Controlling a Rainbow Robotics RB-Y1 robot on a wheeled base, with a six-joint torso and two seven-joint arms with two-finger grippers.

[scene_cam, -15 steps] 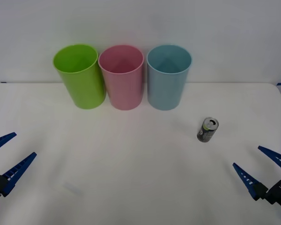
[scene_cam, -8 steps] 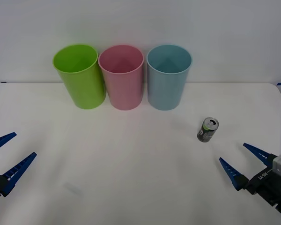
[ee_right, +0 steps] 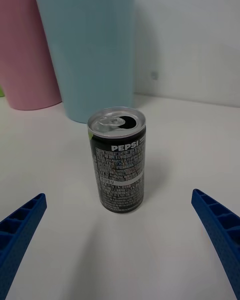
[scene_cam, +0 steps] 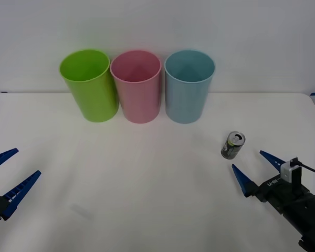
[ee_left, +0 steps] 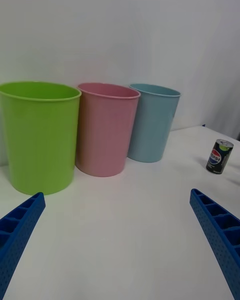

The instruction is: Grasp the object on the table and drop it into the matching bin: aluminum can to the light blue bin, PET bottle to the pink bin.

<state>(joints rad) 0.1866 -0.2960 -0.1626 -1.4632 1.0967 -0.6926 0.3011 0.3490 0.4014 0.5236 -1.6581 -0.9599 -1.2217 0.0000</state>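
Your right gripper [scene_cam: 254, 168] has advanced from the near right corner, fingers spread, toward the Pepsi can [scene_cam: 232, 145], which stands upright on the table [scene_cam: 147, 199] just beyond it, slightly left. Farther off stands the light blue bin [scene_cam: 189, 86].

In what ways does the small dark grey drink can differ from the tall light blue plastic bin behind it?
The small dark grey drink can is far smaller than the tall light blue plastic bin. The can is dark with printed text and a silver pull-tab top; the bin is plain and open at its round rim. The can stands alone before the open right gripper; the bin stands in a row beside a pink bin. Both stand upright on the white table.
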